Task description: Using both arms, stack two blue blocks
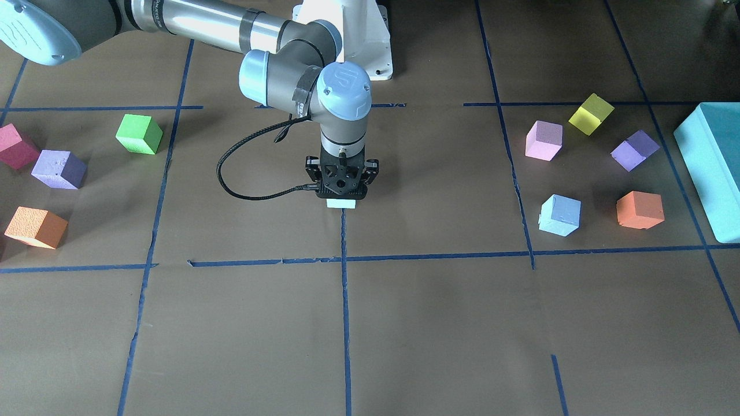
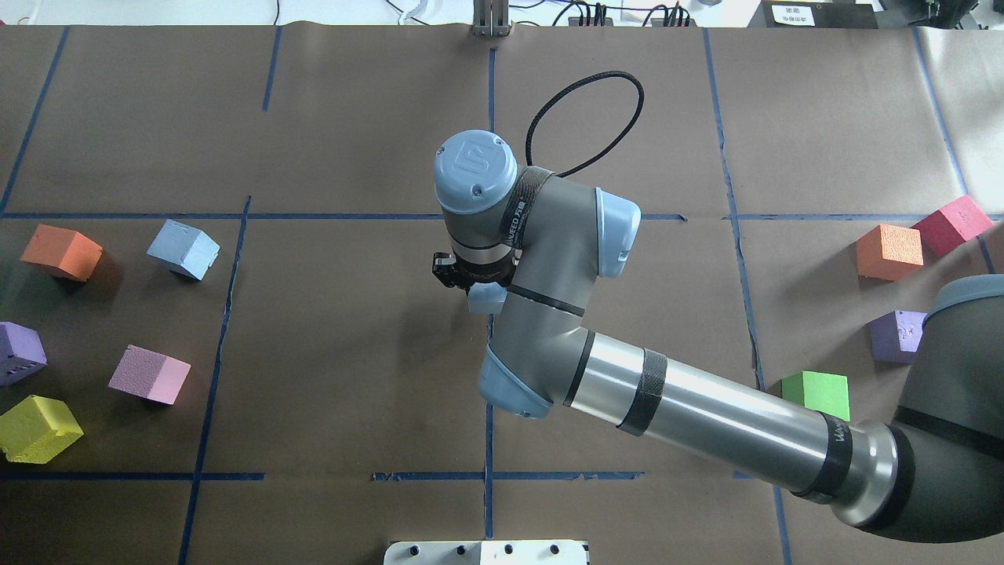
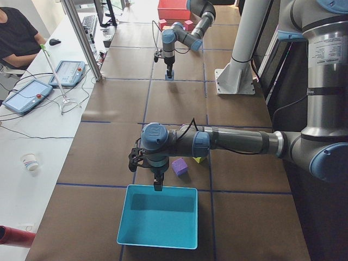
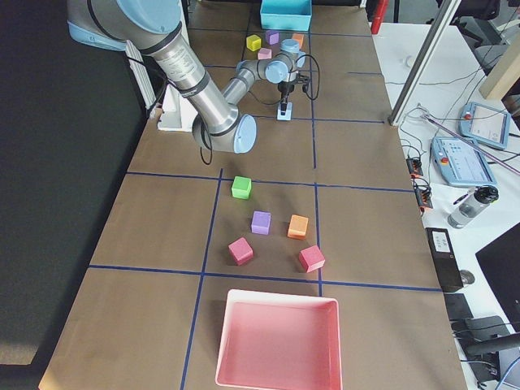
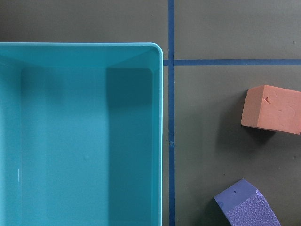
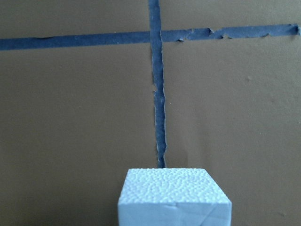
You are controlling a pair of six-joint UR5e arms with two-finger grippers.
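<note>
The right gripper point(image 1: 342, 195) is pointing straight down at the middle of the table point(image 1: 439, 323) with one pale blue block point(image 1: 342, 203) directly under it on a blue tape line point(image 1: 345, 277). Its fingers are pinching the block. The other blue block point(image 1: 559, 215) is sitting on the table at the robot's left, near an orange cube point(image 1: 639, 210). The left gripper point(image 3: 157, 186) is hanging over the rim of the teal bin point(image 3: 163, 225), spread or pressed together I cannot tell, and the coloured cubes point(image 4: 261, 222) are lying on the table outside that bin and the pink bin point(image 4: 278, 341).
</note>
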